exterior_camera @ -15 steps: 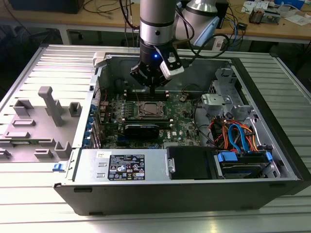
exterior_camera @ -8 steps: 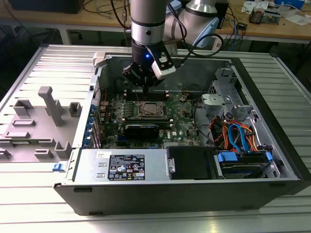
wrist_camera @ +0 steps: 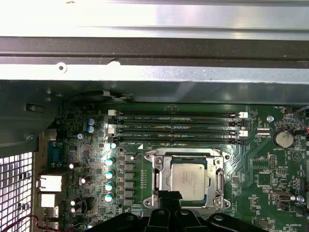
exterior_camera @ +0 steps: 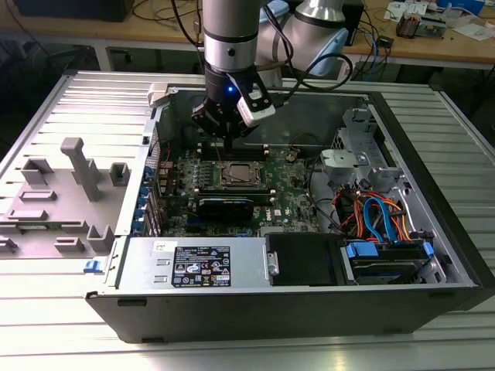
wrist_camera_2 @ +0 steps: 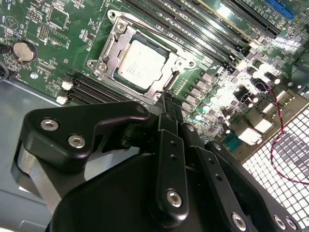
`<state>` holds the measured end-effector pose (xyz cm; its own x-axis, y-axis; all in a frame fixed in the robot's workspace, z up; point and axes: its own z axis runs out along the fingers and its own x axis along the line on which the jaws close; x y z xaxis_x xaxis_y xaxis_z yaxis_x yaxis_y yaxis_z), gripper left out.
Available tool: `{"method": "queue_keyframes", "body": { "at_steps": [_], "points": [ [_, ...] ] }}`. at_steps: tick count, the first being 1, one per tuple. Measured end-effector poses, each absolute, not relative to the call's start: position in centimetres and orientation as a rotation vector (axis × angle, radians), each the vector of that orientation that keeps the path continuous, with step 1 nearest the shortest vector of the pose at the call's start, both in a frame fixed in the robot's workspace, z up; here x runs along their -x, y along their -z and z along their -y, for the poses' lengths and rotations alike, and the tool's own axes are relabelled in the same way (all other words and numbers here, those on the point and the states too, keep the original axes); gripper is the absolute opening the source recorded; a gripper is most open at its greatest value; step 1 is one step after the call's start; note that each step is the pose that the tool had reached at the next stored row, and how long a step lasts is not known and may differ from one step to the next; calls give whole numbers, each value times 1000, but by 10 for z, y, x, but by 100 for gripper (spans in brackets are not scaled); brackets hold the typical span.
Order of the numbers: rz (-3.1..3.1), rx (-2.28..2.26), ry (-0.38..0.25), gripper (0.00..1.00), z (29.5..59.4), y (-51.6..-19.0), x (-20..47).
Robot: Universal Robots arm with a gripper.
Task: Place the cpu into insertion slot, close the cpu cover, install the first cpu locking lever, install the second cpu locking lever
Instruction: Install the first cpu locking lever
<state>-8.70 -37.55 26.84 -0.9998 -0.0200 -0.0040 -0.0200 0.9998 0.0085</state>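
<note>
The black gripper (wrist_camera_2: 166,99), pinched closed and empty, hangs beside the silver-grey square cpu (wrist_camera_2: 141,62). A skewed push could bend the silvery cpu cover (wrist_camera: 161,180).

The gripper (exterior_camera: 230,137) hovered just above the insertion slot (exterior_camera: 236,176); black RAM slots (exterior_camera: 267,147) lay just beside that slot.

one computer case (exterior_camera: 271,318) fills the middle of the exterior view. inside it there is one cpu (wrist_camera: 188,181), one cpu cover (wrist_camera: 161,180), one insertion slot (wrist_camera: 188,161), eight long black ram slots (wrist_camera: 176,126) and one round coin cell (wrist_camera: 283,139). one labelled power supply (exterior_camera: 193,267) sits lower centre, and one grey fixture (exterior_camera: 46,224) sits at the exterior view's left.
</note>
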Motion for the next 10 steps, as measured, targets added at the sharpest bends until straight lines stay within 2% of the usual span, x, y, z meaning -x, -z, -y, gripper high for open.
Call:
{"method": "queue_keyframes", "body": {
  "at_steps": [10],
  "points": [
    [-3138, 40, -13, 11, 376, -268, 94]
  ]
}}
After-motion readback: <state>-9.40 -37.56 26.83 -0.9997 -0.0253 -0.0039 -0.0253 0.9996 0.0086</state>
